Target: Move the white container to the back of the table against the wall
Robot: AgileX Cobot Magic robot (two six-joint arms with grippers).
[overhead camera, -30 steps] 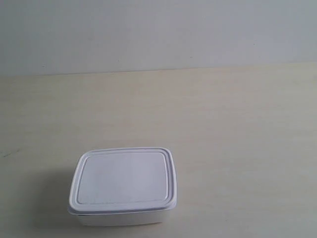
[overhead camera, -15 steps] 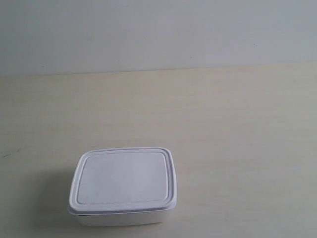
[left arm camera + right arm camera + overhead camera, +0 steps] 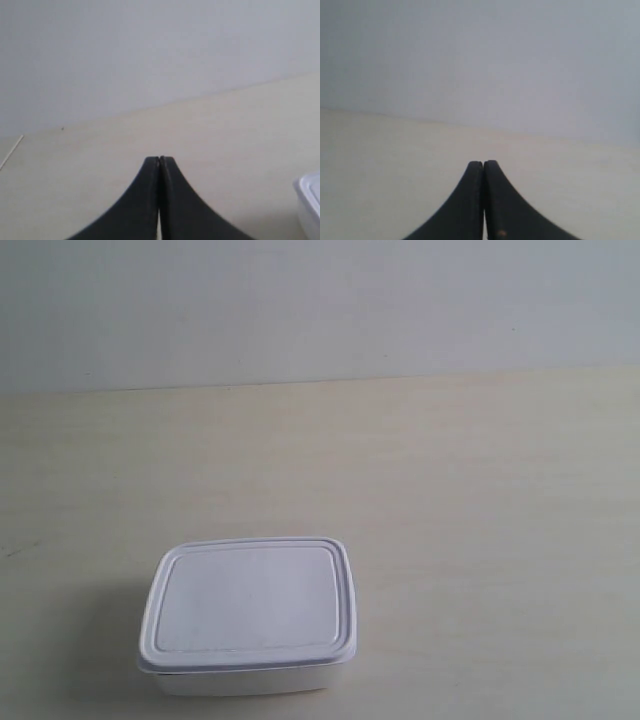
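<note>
- White container (image 3: pixel 250 615) at lower left of exterior view, on table (image 3: pixel 480 500), well apart from wall (image 3: pixel 320 300)
- Left gripper (image 3: pixel 159 161) and right gripper (image 3: pixel 483 163) both closed, empty
- Judged unstarted: whole transfer left

In the left wrist view only one corner of the white container (image 3: pixel 310 202) shows; the picture's edge cuts off the rest. The left gripper (image 3: pixel 159 161) and the right gripper (image 3: pixel 483 164) are both cut at the base. A thin pale line (image 3: pixel 11 152) on the table (image 3: pixel 240 130) is too small to identify.
</note>
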